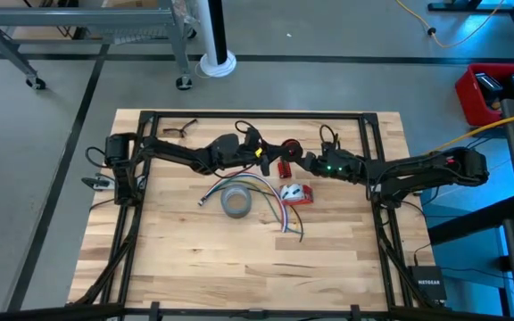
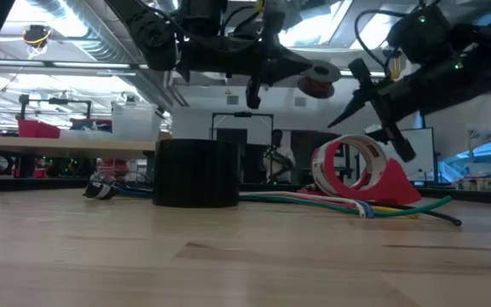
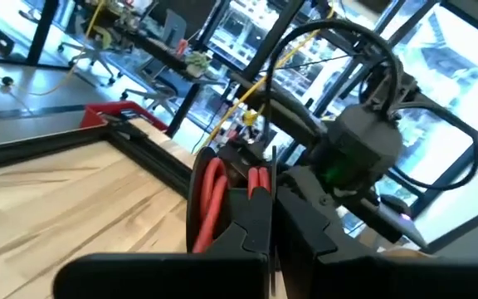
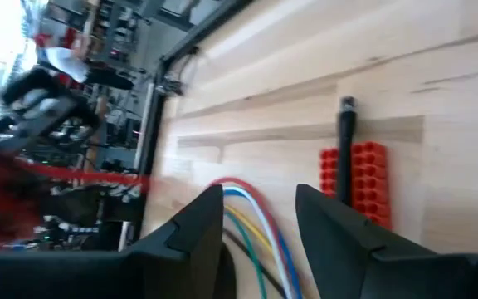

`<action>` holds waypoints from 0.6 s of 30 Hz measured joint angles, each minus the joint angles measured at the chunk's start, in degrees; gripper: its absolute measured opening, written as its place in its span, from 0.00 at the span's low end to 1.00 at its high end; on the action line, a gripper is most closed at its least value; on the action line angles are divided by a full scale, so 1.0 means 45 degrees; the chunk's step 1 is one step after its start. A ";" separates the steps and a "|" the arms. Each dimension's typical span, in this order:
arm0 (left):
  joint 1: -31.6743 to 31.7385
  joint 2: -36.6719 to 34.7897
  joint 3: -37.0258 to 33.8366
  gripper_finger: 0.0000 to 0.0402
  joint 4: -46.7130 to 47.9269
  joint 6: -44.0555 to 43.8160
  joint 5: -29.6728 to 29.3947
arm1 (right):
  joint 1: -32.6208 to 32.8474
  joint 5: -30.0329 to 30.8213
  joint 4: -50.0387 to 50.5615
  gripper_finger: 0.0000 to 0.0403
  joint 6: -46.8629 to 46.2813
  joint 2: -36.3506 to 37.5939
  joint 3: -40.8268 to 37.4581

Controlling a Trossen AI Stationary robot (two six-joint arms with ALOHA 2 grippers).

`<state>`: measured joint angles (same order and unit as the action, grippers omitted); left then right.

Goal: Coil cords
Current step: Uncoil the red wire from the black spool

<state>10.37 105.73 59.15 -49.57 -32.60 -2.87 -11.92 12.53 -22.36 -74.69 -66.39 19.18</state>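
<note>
While both dark arms reach in from opposite sides and meet above the far middle of the wooden counter [image 1: 177, 241], the left hand [image 1: 273, 153] is raised off the surface and clenched on a spool of red wire [image 1: 289, 149]. In the left wrist view the spool of red wire [image 3: 210, 199] sits right between that hand's dark fingers [image 3: 247, 228], its red windings showing at the edge. In the low view the spool [image 2: 317, 80] hangs high above the counter, just beside the right hand [image 2: 373, 107]. The right hand [image 1: 309, 163] hovers close to the spool, and in the right wrist view its 2 fingers [image 4: 197, 224] stand apart with a clear gap, released and grasping nothing; a thin red strand [image 4: 90, 176] stretches across that view toward the blurred spool. Lower on the counter, a grey tape roll [image 1: 236, 201] lies flat near the centre. A bundle of coloured wires [image 1: 270, 198], red, green, blue, yellow and white, fans out from beside the roll toward the right. A red and white tape dispenser [image 1: 296, 193] rests just right of the roll, touching the wire bundle. A red terminal block [image 1: 285, 168] lies beneath the 2 hands. A pair of glasses [image 1: 179, 130] lies near the far left corner.
</note>
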 joint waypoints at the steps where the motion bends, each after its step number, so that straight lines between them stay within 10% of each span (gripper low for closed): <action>1: 0.0000 0.0000 -0.0003 0.00 -0.0017 0.0001 0.0003 | 0.0000 -0.0003 0.0078 0.39 0.0003 0.0005 0.0000; 18: 0.0730 -0.1278 -0.0042 0.00 0.3578 0.1009 0.0628 | -0.0001 -0.1356 0.0001 0.39 0.2073 0.0523 0.0000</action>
<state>13.66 99.98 58.96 -33.47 -28.06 -0.04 -11.93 6.43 -22.36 -65.36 -64.04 19.18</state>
